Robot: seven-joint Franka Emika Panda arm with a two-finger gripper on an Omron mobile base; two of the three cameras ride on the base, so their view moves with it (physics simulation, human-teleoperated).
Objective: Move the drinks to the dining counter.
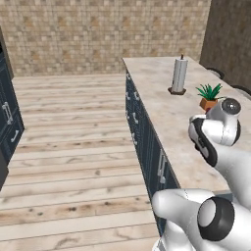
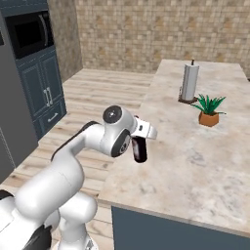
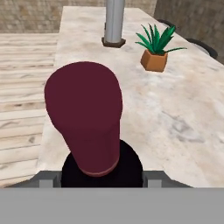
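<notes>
Wine bottle [image 3: 87, 122] is what your end effector [image 3: 101, 179] is clamped on, you can see it in the hand view: dark red capped neck sticking up toward the camera, black shoulders sitting right between the two finger tips at the bottom. In the right base view the same bottle [image 2: 139, 149] shows as a dark body hanging from the hand, up in the air by the near left edge of the tabletop [image 2: 195, 161], not resting on it.

That tabletop is a pale beige marble slab. In the left base view its side facing the floor has dark blue doors with handles [image 1: 162, 166].

Further along the marble you've got a white paper-towel roll [image 2: 189, 82] standing upright on a dark base, and a small green plant in an orange pot [image 2: 209, 112] just beside it, closer to you. Both sit well apart from the bottle.

Wooden plank floor [image 1: 68, 162] runs off to the left, tiled brick-look wall [image 1: 98, 29] at the back.
</notes>
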